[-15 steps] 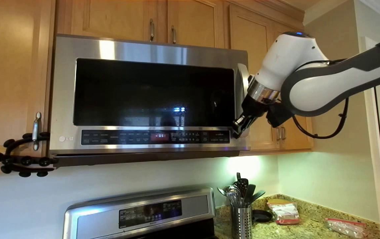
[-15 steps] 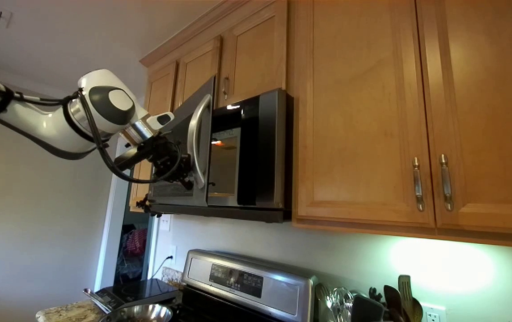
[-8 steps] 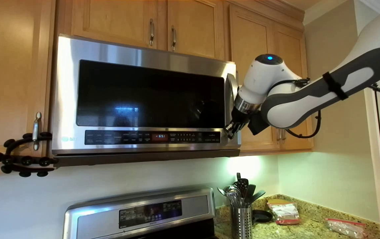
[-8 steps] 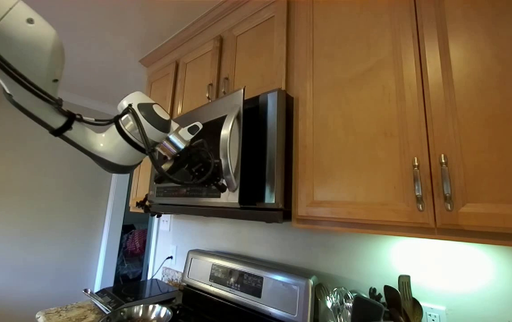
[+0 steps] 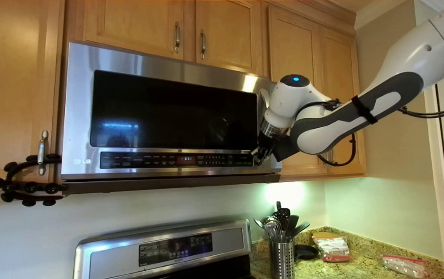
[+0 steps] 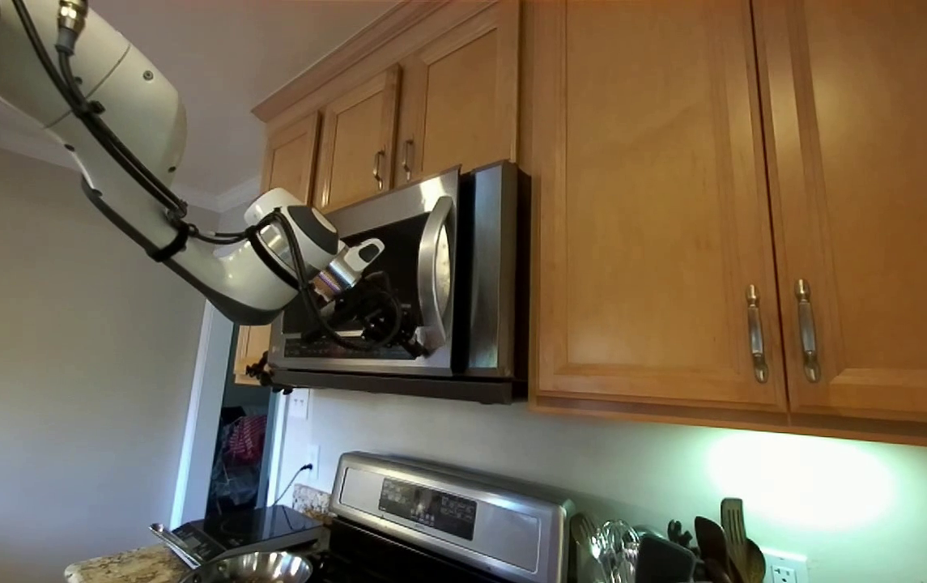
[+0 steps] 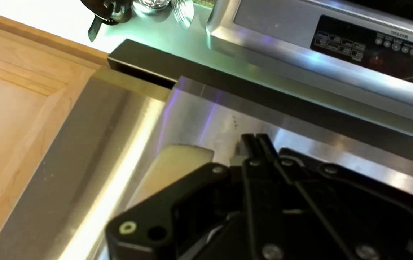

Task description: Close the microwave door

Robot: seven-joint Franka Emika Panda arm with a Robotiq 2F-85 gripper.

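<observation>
The microwave door (image 5: 175,112) is steel-framed with a dark glass window. In an exterior view its free edge (image 6: 453,271) stands a little out from the microwave (image 6: 494,267), with a narrow dark gap between. The vertical steel handle (image 6: 432,271) is at this edge; its lower end (image 7: 177,164) shows left of the fingers in the wrist view. My gripper (image 7: 256,139) is shut with nothing between its fingertips. The tips are at the door's lower steel frame, beside the handle's lower end, in both exterior views (image 5: 256,158) (image 6: 418,346). Contact with the door cannot be told for certain.
Wooden cabinets (image 5: 225,31) surround the microwave above and beside it. A stove back panel (image 5: 175,248) is below. A utensil holder (image 5: 282,259) stands on the counter. A black flexible tripod (image 5: 31,188) hangs at the cabinet beside the microwave.
The door has swung inward, and its gap to the microwave has shrunk from wide to narrow. The arm and shut gripper have moved with it toward the microwave.
</observation>
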